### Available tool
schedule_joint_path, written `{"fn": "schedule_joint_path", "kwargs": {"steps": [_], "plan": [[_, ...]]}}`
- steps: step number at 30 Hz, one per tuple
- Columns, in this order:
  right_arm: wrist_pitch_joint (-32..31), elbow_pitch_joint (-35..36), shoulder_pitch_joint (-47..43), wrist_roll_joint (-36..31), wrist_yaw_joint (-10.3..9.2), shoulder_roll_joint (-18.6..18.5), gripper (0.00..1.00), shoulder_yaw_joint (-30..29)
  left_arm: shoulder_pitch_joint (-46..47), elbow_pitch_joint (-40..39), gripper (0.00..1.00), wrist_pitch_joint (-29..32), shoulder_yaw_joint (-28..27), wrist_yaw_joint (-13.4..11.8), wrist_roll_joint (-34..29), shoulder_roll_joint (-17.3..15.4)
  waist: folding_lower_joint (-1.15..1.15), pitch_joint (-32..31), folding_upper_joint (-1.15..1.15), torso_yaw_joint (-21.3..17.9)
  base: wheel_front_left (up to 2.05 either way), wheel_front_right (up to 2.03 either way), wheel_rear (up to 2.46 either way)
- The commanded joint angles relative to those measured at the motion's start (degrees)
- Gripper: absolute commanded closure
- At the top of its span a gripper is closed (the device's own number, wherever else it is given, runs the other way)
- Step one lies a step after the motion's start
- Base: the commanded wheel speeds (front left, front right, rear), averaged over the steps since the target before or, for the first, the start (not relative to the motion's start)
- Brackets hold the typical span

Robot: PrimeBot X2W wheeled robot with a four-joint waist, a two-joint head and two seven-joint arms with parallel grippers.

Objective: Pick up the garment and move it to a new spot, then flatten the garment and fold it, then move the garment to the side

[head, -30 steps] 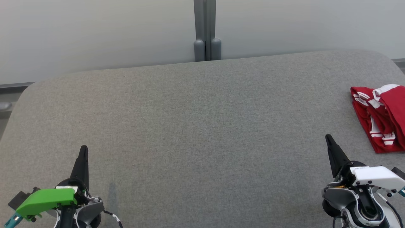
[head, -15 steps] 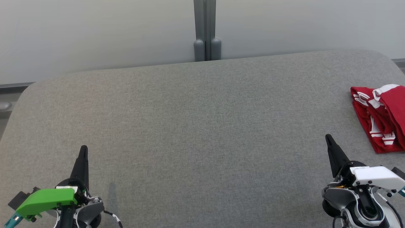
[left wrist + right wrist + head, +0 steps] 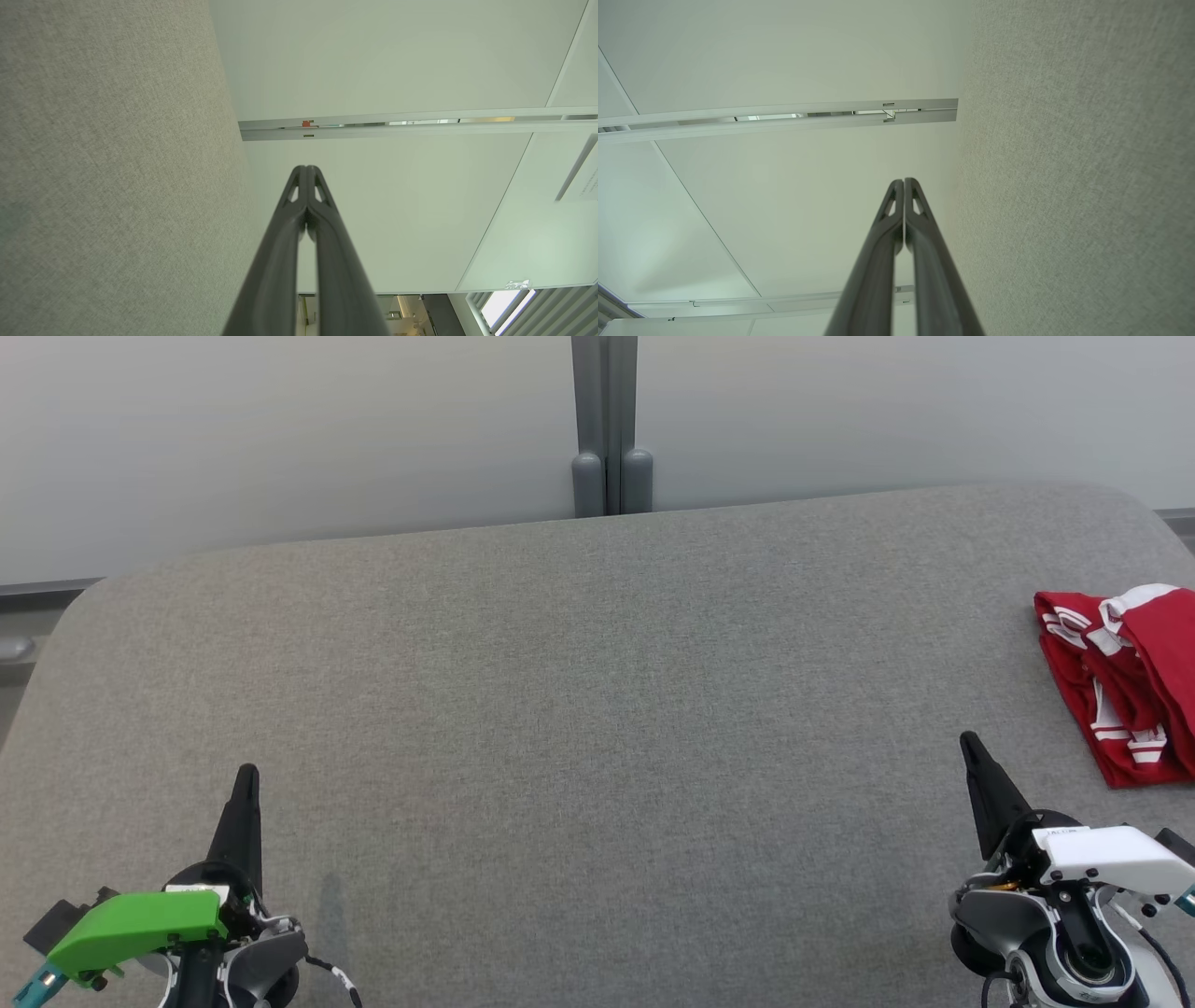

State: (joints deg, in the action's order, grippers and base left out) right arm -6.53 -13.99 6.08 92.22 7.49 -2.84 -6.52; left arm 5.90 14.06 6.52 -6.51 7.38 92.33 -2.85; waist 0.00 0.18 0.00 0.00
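Garment (image 3: pixel 1120 686), red with white stripes, lay folded at the right edge of the grey table (image 3: pixel 597 709). I saw my right gripper (image 3: pixel 968 739) near it, fingers pressed together and empty; my left gripper (image 3: pixel 246 772), equally closed, sat well apart.

Head view: high, down onto grey fabric surface (image 3: pixel 597 709), far pale wall (image 3: pixel 280 429). Wrist views: low, sideways, sharing both.
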Motion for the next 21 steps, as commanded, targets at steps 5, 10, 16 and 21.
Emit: {"fn": "schedule_joint_path", "kwargs": {"steps": [5,10,16,21], "plan": [[-0.1,-0.1,0.3,0.4,0.0,0.0,1.0,-0.1,0.6,-0.1,1.0,0.2,-0.1,0.2,0.2,0.0,0.0,0.0,0.0,0.0,0.0,0.0,0.0],[-0.1,-0.1,0.3,0.4,0.0,0.0,1.0,-0.1,0.6,-0.1,1.0,0.2,-0.1,0.2,0.2,0.0,0.0,0.0,0.0,0.0,0.0,0.0,0.0],[-0.1,-0.1,0.3,0.4,0.0,0.0,1.0,-0.1,0.6,-0.1,1.0,0.2,-0.1,0.2,0.2,0.0,0.0,0.0,0.0,0.0,0.0,0.0,0.0],[-0.1,-0.1,0.3,0.4,0.0,0.0,1.0,-0.1,0.6,-0.1,1.0,0.2,-0.1,0.2,0.2,0.0,0.0,0.0,0.0,0.0,0.0,0.0,0.0]]}}
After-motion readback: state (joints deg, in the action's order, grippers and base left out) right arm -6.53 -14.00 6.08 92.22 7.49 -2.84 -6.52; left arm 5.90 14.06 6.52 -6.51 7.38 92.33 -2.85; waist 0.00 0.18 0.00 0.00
